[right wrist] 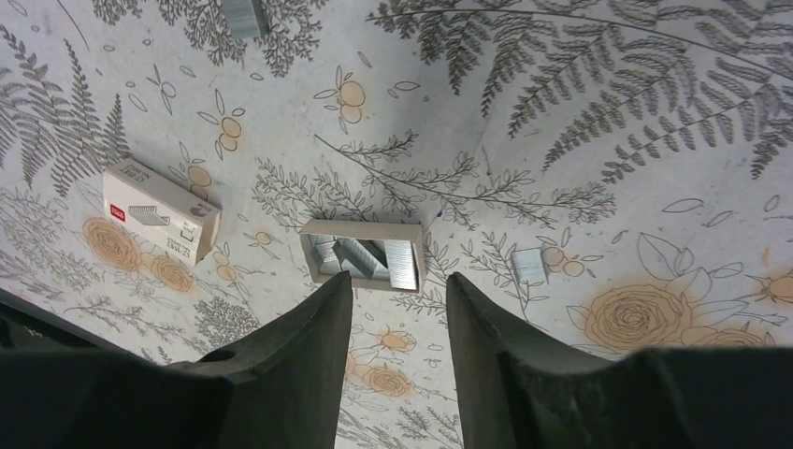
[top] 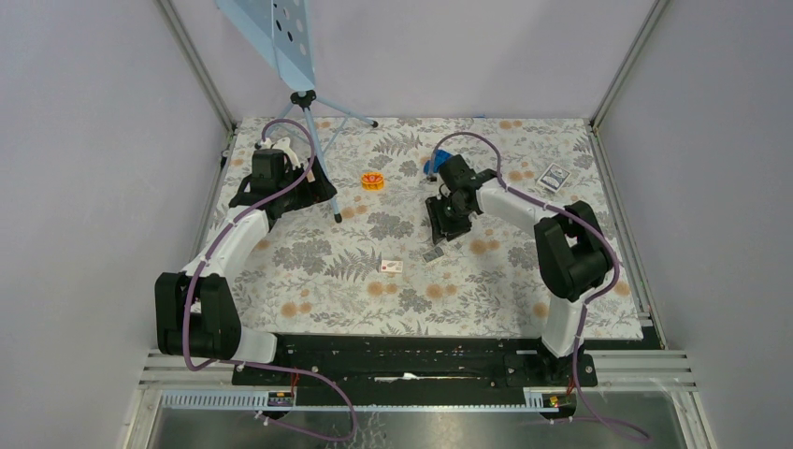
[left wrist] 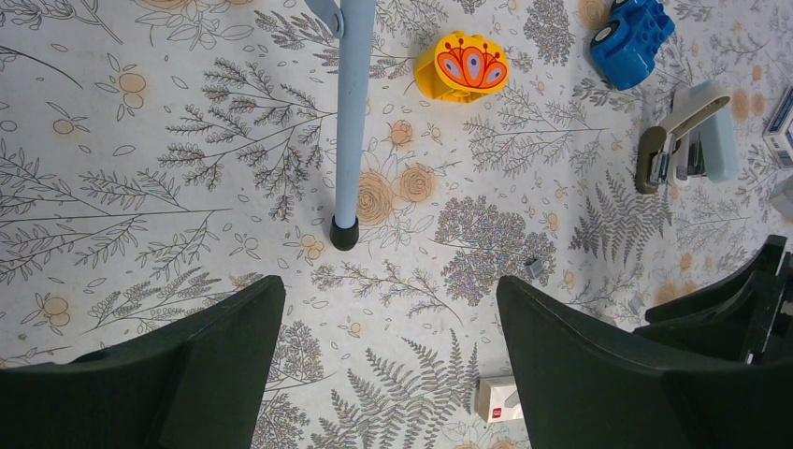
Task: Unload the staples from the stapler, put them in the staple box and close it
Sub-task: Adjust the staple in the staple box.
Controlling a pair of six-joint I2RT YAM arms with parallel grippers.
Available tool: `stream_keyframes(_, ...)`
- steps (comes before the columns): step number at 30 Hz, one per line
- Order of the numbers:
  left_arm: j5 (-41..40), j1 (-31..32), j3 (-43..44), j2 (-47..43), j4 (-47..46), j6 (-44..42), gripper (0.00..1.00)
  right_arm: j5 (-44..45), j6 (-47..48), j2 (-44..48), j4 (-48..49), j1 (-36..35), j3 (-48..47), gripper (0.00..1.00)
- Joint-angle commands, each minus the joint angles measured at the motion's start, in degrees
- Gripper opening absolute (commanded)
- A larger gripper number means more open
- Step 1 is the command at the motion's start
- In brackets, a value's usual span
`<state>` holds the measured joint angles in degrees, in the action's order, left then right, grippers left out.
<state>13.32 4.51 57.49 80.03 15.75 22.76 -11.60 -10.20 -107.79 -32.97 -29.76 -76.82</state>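
Observation:
The pale teal stapler [left wrist: 697, 140] lies with its top swung open, seen at the right of the left wrist view; in the top view my right arm hides it. A small silvery staple strip [right wrist: 529, 266] lies loose on the floral cloth just right of my right gripper [right wrist: 400, 281], which is open and empty. Another strip [right wrist: 245, 17] lies farther off; one strip also shows in the left wrist view [left wrist: 534, 268]. A small open tray [right wrist: 363, 257] holding several staple strips sits just beyond my right fingertips. My left gripper [left wrist: 390, 285] is wide open and empty above bare cloth.
A white box with a red mark [right wrist: 161, 223] lies left of the tray, also in the top view [top: 392, 267]. A tripod leg [left wrist: 351, 122] stands ahead of my left gripper. An orange flower block [left wrist: 463, 65], a blue toy [left wrist: 631, 37] and a card [top: 555, 176] lie farther back.

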Motion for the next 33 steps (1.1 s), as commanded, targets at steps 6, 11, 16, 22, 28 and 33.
stream_keyframes(6, 0.92, -0.03, -0.54, -0.40, -3.09, 0.44, 0.88, -0.68, 2.78, -3.11, -1.84, -3.48, -1.87, 0.46)
stream_keyframes(11, 1.19, -0.03, -0.37, -0.14, -3.05, 0.48, 0.88, 1.26, 3.16, -4.21, -2.00, -3.71, -2.11, 0.45)
stream_keyframes(16, 1.53, -0.03, -0.37, 0.11, -3.27, 0.59, 0.88, 1.72, 3.11, -4.71, -1.69, -3.67, -2.03, 0.44)
stream_keyframes(22, 1.54, -0.03, -0.38, 0.28, -3.27, 0.61, 0.88, 1.96, 2.79, -4.96, -1.15, -3.66, -2.11, 0.44)
stream_keyframes(28, 1.53, -0.03, -0.44, 0.32, -3.27, 0.61, 0.88, 2.28, 2.40, -5.62, -0.42, -3.71, -2.33, 0.48)
stream_keyframes(33, 1.50, -0.03, -0.54, 0.12, -3.27, 0.53, 0.88, 2.53, 2.11, -5.79, -0.10, -3.65, -2.29, 0.49)
